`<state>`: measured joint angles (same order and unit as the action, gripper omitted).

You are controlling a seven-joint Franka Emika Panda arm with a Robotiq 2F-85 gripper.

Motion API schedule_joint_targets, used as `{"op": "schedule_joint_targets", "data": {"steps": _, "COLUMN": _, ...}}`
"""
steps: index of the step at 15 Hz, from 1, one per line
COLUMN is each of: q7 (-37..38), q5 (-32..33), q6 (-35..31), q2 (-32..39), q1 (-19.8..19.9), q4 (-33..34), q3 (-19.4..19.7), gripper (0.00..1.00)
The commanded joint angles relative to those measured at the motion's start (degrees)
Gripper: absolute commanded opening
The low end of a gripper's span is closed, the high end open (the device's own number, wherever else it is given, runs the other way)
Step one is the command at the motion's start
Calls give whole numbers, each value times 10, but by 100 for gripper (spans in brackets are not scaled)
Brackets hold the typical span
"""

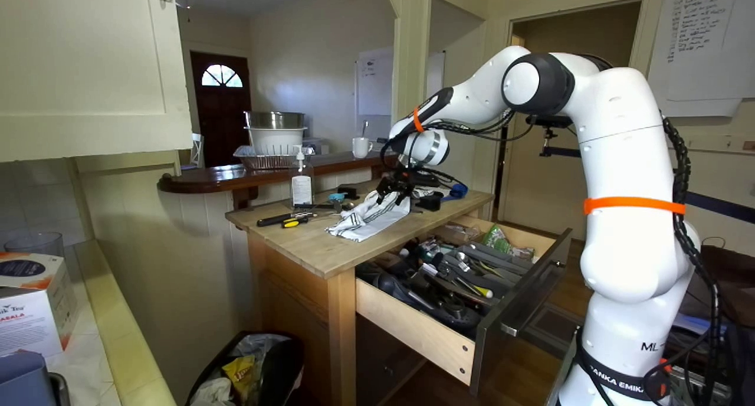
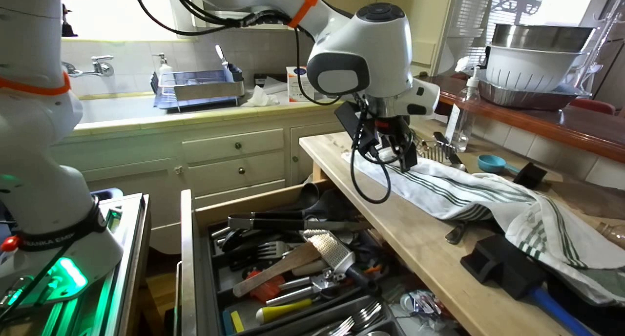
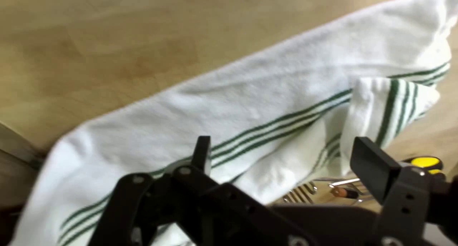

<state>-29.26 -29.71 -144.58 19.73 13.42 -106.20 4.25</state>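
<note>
One green-striped white cloth towel (image 3: pixel 250 106) lies on the pale wooden table (image 3: pixel 107 60), one long edge straight, folds left rumpled; the black claw (image 3: pixel 288 156) gapes wide, empty

White dish towel (image 3: pixel 250 92) here, striped dark green; black gripper (image 3: pixel 284 151); white robot arm (image 1: pixel 625 246) banded in orange; turquoise measuring cup (image 2: pixel 490 164)!

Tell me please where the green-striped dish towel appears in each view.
In an exterior view: the dish towel lies just below centre.
In an exterior view: the dish towel lies at right, reaching the edge.
Wrist view: the dish towel runs diagonally, lower left to upper right.
Shared landmark: the gripper, overlapping the dish towel in every picture.
</note>
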Motion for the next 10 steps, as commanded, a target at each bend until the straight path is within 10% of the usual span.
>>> {"op": "schedule_joint_targets", "data": {"steps": 1, "q7": 29, "q5": 36, "q6": -6, "q2": -20, "q1": 13, "q4": -48, "q3": -5, "gripper": 100}}
{"op": "schedule_joint_targets", "data": {"steps": 10, "q7": 8, "q5": 78, "q6": -155, "q2": 0, "q1": -4, "q4": -87, "q3": -51, "gripper": 88}}
